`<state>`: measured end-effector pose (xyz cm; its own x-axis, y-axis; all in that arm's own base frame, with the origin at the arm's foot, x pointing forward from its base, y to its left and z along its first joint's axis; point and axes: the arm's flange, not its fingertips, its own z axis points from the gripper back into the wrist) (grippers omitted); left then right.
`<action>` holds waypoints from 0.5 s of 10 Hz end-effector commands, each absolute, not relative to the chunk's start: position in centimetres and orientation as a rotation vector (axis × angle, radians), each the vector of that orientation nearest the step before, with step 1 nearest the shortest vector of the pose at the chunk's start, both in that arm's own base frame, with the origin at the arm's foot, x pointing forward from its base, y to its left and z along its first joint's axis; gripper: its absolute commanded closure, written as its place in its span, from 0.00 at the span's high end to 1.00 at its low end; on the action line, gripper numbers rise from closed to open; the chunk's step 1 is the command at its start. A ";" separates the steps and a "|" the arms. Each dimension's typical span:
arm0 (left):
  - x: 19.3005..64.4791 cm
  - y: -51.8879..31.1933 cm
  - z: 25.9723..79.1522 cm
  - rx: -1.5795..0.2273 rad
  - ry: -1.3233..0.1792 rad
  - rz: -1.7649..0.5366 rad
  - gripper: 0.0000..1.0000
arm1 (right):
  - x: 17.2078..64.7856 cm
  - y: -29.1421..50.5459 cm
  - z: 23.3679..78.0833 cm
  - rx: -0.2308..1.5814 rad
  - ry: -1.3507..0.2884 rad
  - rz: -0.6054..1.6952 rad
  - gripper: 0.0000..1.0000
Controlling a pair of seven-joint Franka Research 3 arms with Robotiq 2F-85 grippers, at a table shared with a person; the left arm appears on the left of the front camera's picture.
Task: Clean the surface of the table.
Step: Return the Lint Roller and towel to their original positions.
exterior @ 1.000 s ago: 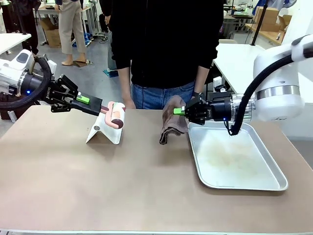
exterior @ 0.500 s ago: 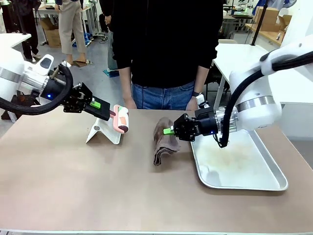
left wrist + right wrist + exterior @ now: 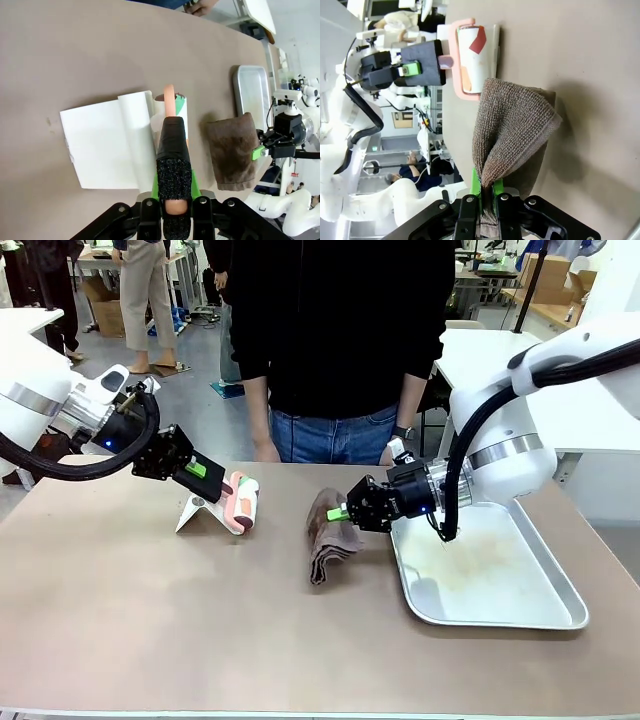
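Across the brown desk [image 3: 200, 630], the left hand [image 3: 212, 480] grips a pink-handled lint roller [image 3: 243, 502] at far left; the right hand [image 3: 343, 512] pinches a brown cloth [image 3: 325, 540] beside the metal tray [image 3: 500, 615].

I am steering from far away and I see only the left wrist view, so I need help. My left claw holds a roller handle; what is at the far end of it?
Observer: From the right wrist view, it is a lint roller with a pink frame and a white roll bearing a red patch.
Operator: Is the brown cloth lying flat?
Observer: No. The right claw is shut on the brown cloth, pinching its top so it hangs in folds down to the table.
Operator: Is somebody near the table?
Observer: Yes, a person in a black top stands at the far edge.
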<state>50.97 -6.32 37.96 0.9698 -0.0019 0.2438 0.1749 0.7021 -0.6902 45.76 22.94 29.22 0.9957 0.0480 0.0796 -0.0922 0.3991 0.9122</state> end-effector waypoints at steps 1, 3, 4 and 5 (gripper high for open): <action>51.4 -6.4 38.1 -0.776 -0.254 -0.086 0.22 | 46.6 23.2 29.3 1.126 -0.006 0.086 0.11; 51.5 -6.3 38.1 -0.768 -0.247 -0.083 0.22 | 46.8 22.9 29.0 1.115 -0.002 0.072 0.11; 51.5 -6.3 38.3 -0.758 -0.248 -0.072 0.22 | 46.9 22.9 28.8 1.111 -0.001 0.067 0.11; 51.7 -6.3 38.4 -0.744 -0.224 -0.053 0.22 | 46.8 22.9 28.6 1.106 0.004 0.067 0.11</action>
